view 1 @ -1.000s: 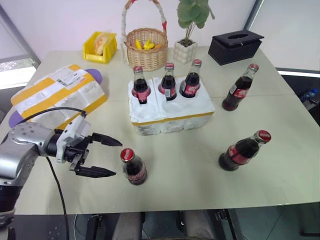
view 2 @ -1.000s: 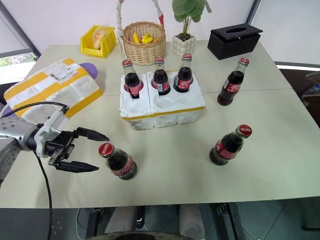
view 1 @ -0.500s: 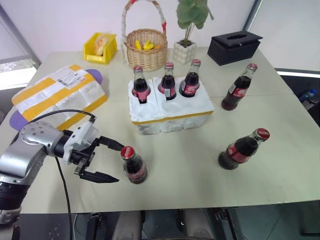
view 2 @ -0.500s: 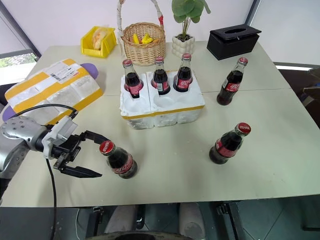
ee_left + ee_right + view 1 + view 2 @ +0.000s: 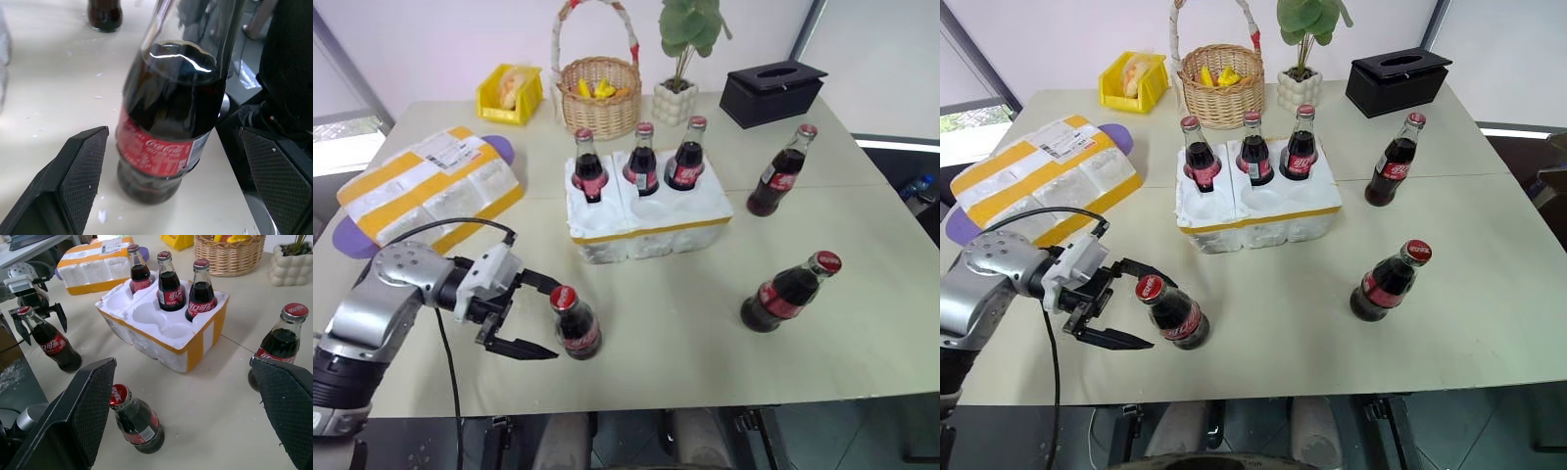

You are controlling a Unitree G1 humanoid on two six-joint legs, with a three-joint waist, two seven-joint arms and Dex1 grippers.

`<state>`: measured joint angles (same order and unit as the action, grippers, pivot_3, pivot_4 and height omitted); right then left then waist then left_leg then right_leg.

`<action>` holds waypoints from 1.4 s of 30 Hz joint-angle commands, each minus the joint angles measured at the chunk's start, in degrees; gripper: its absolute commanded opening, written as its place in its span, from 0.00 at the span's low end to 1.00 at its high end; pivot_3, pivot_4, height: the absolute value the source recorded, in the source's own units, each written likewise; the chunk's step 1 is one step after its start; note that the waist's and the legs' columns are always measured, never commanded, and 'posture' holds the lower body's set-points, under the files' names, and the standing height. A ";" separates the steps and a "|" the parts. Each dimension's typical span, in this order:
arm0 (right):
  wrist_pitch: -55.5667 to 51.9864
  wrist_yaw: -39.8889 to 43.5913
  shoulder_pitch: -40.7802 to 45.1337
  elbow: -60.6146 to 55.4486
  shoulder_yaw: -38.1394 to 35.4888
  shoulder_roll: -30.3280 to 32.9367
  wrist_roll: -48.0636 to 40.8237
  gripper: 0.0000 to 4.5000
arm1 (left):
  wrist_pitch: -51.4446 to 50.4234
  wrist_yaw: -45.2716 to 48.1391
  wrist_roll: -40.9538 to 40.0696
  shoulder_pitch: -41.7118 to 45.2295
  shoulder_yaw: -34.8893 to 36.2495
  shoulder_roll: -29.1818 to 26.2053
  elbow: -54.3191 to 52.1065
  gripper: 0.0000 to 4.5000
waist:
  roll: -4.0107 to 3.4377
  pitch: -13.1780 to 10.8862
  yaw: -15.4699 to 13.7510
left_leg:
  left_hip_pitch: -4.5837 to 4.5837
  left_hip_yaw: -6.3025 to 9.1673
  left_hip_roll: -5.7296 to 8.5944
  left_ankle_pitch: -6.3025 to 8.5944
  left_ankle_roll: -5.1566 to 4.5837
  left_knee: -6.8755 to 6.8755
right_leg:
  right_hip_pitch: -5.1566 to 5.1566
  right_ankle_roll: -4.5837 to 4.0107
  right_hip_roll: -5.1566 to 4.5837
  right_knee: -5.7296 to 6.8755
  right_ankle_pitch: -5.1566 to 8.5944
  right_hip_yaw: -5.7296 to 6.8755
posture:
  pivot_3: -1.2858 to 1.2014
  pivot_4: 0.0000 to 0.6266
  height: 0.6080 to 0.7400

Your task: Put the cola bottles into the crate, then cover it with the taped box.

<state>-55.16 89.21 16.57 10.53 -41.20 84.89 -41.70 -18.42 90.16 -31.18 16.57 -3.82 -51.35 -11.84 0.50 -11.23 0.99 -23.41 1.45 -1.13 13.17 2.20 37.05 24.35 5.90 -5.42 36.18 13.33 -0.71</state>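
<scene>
Three cola bottles already seated in the back row of the crate [image 5: 646, 211], three front wells empty, so loading step about half done, cover step not begun. Nearest the table's front edge: left gripper [image 5: 536, 316] spread wide, black fingers flanking the near bottle [image 5: 576, 325], one finger just behind its neck, the other low in front of its base; from the left wrist view, pads [image 5: 80, 169] apart from the glass on both sides, nothing clasped. Bottle upright, close to the table edge. Next move, by judgement: ease further in so the body sits square between the pads, clamp on the labelled waist, lift straight, carry to an empty front well; risk of nudging the bottle over, or off the edge, if a finger clips it first. Further right, second loose bottle [image 5: 789, 293] standing near the front right; third loose bottle [image 5: 781, 173] beyond it, beside the crate. Right gripper [image 5: 190, 426] raised, fingers wide apart, empty. Farther left, taped box [image 5: 429, 183] lying on the table, well apart from the crate, untouched.
</scene>
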 commanded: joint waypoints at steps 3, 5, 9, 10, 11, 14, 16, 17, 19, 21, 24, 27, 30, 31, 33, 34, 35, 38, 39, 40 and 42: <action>-0.27 -0.29 1.09 -0.96 -1.99 0.65 -0.38 1.00 | 1.49 -0.27 1.40 0.67 -1.43 1.17 -0.58 1.00 | -0.01 0.01 0.00 | 0.01 0.00 0.00 0.00 0.00 0.01 | 0.00 0.01 0.01 0.00 -0.01 -0.01 | 0.52 0.24 1.00; -0.29 -0.39 1.20 -0.97 -1.87 0.62 -0.47 1.00 | 1.77 -0.83 1.95 0.98 -2.15 2.21 -0.13 1.00 | -0.01 0.01 -0.03 | 0.00 -0.01 0.00 0.00 0.00 0.01 | 0.00 0.01 0.00 0.00 -0.01 -0.02 | 0.52 0.24 1.00; -0.46 -0.53 0.83 -1.32 -2.21 0.25 -0.42 1.00 | 1.41 -1.88 2.20 1.49 -2.96 4.02 0.32 1.00 | -0.01 0.01 -0.01 | 0.00 -0.02 0.00 0.00 0.00 0.00 | 0.00 0.01 0.01 -0.01 -0.01 -0.03 | 0.52 0.24 1.00; -0.67 -0.67 0.69 -1.54 -2.42 0.09 -0.45 1.00 | 1.12 -2.28 2.10 1.55 -3.14 4.53 0.42 1.00 | -0.01 0.01 -0.05 | 0.00 -0.02 0.00 0.00 0.00 0.00 | 0.00 0.01 0.01 0.00 -0.01 -0.03 | 0.52 0.24 1.00; -0.75 -0.75 0.55 -1.68 -2.61 -0.05 -0.39 1.00 | 1.00 -2.58 2.06 1.57 -3.32 4.93 0.49 1.00 | -0.01 0.01 -0.08 | 0.00 -0.02 0.00 0.00 0.00 0.00 | 0.00 0.01 0.01 0.00 -0.01 -0.03 | 0.52 0.24 1.00; -1.38 -1.32 0.54 -2.12 -3.01 -0.40 -0.47 1.00 | 1.34 -2.99 2.41 1.53 -3.85 5.71 0.75 1.00 | -0.01 0.01 -0.01 | 0.00 -0.03 0.00 0.00 0.00 0.02 | 0.00 0.03 0.02 0.00 -0.02 -0.05 | 0.52 0.24 1.00; -1.63 -1.54 0.37 -2.39 -3.42 -0.67 -0.40 1.00 | 1.37 -3.82 2.68 1.70 -3.98 6.33 1.30 1.00 | -0.01 0.01 -0.01 | 0.01 -0.03 0.00 0.00 0.00 0.02 | 0.00 0.04 0.02 0.00 -0.03 -0.06 | 0.52 0.24 1.00; -1.73 -1.66 0.27 -2.41 -3.72 -0.86 -0.33 1.00 | 1.33 -3.97 2.77 1.76 -4.06 6.42 1.56 0.94 | -0.01 0.01 -0.04 | 0.01 -0.03 0.00 0.00 0.00 0.02 | 0.00 0.04 0.02 0.00 -0.03 -0.06 | 0.52 0.24 1.00; -1.81 -1.82 0.13 -2.45 -4.09 -1.09 -0.26 1.00 | 1.30 -3.94 2.87 1.79 -4.17 6.43 1.82 0.81 | 0.00 0.01 -0.04 | 0.01 -0.03 0.00 0.00 0.00 0.03 | 0.00 0.04 0.03 0.00 -0.03 -0.06 | 0.52 0.24 1.00; -1.91 -2.01 -0.03 -2.64 -4.41 -1.27 -0.24 1.00 | 1.25 -3.62 2.67 1.71 -4.12 6.29 1.92 0.62 | 0.00 0.01 -0.08 | 0.01 -0.03 0.00 0.00 0.00 0.03 | -0.01 0.04 0.03 0.00 -0.03 -0.07 | 0.52 0.24 1.00; -1.80 -2.18 -0.37 -2.78 -4.78 -1.60 -0.10 1.00 | 0.16 -3.43 2.10 2.05 -3.85 5.85 1.97 0.62 | -0.01 0.01 0.01 | 0.01 -0.04 0.00 0.00 0.00 0.03 | -0.02 0.05 0.03 0.00 -0.03 -0.08 | 0.52 0.24 1.00; -0.99 -2.24 -0.90 -2.60 -4.77 -1.87 0.47 1.00 | -1.39 -2.17 0.57 3.05 -2.10 4.21 2.36 0.62 | 0.02 0.00 0.05 | 0.01 -0.04 -0.01 0.00 0.00 0.03 | -0.02 0.05 0.05 0.00 -0.03 -0.08 | 0.52 0.24 1.00; -0.74 -2.30 -1.02 -2.72 -4.87 -2.00 0.62 1.00 | -1.46 -1.79 0.22 4.28 -0.46 2.73 3.44 0.62 | 0.02 0.00 0.15 | 0.02 -0.04 -0.05 0.00 -0.01 0.02 | 0.00 0.05 0.08 0.00 -0.03 -0.08 | 0.52 0.24 1.00; -0.74 -2.32 -0.99 -2.73 -4.92 -2.02 0.56 1.00 | -2.02 -1.81 -0.16 4.82 0.06 2.30 3.81 0.62 | 0.01 0.00 0.09 | 0.02 -0.04 -0.06 0.00 -0.01 0.02 | 0.00 0.05 0.09 0.00 -0.03 -0.08 | 0.52 0.24 1.00; -0.84 -2.48 -0.60 -2.81 -5.00 -2.17 0.17 1.00 | -5.40 -2.67 -1.93 7.62 1.91 1.45 5.76 0.62 | 0.02 -0.01 0.02 | 0.01 -0.04 -0.10 0.00 -0.01 0.03 | 0.01 0.05 0.13 0.00 -0.03 -0.08 | 0.52 0.24 1.00; -0.86 -2.52 -0.51 -2.91 -5.03 -2.27 0.05 1.00 | -6.49 -3.12 -2.30 9.21 2.66 1.21 7.26 0.62 | 0.03 -0.01 0.00 | 0.00 -0.03 -0.11 0.00 0.00 0.04 | 0.01 0.05 0.14 0.00 -0.03 -0.08 | 0.52 0.24 1.00; -0.83 -2.57 -0.51 -3.02 -5.02 -2.35 0.01 1.00 | -7.28 -3.24 -2.47 10.49 3.23 0.96 8.53 0.62 | 0.05 -0.02 -0.07 | 0.00 -0.04 -0.12 0.00 0.00 0.06 | 0.01 0.06 0.15 0.00 -0.03 -0.08 | 0.52 0.24 1.00; -0.73 -2.84 -0.66 -3.22 -4.83 -2.77 -0.07 1.00 | -8.58 -3.25 -2.46 13.51 4.67 0.35 11.77 0.62 | 0.05 -0.02 -0.08 | -0.02 -0.01 -0.15 0.00 0.00 0.08 | 0.00 0.11 0.20 0.00 -0.01 -0.08 | 0.52 0.24 1.00; -0.78 -2.92 -0.68 -3.25 -4.74 -2.90 -0.15 1.00 | -8.68 -3.09 -2.40 14.38 5.06 0.24 12.82 0.62 | 0.05 -0.02 -0.03 | -0.02 -0.02 -0.15 0.00 -0.01 0.07 | 0.00 0.10 0.21 -0.01 -0.02 -0.09 | 0.52 0.24 1.00; -0.81 -2.94 -0.72 -3.33 -4.68 -3.01 -0.24 1.00 | -8.93 -2.98 -2.42 15.23 5.42 0.18 13.77 0.62 | 0.05 -0.02 0.05 | -0.02 -0.03 -0.15 0.00 -0.01 0.06 | 0.00 0.06 0.21 -0.01 -0.04 -0.10 | 0.52 0.24 1.00; -1.13 -3.03 -0.54 -3.86 -4.36 -3.27 -0.91 1.00 | -9.69 -3.39 -2.48 17.81 6.30 0.32 16.52 0.62 | 0.08 -0.04 0.06 | -0.02 -0.03 -0.16 0.03 -0.05 0.03 | 0.01 0.00 0.24 -0.02 -0.08 -0.13 | 0.52 0.24 1.00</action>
<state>-56.49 86.34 15.12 8.02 -43.57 81.59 -41.46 -27.90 86.68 -31.91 31.78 -0.73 -50.45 3.91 0.58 -11.27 1.05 -23.44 1.42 -1.33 13.20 2.14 37.08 24.37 5.90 -5.12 36.15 13.26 -0.84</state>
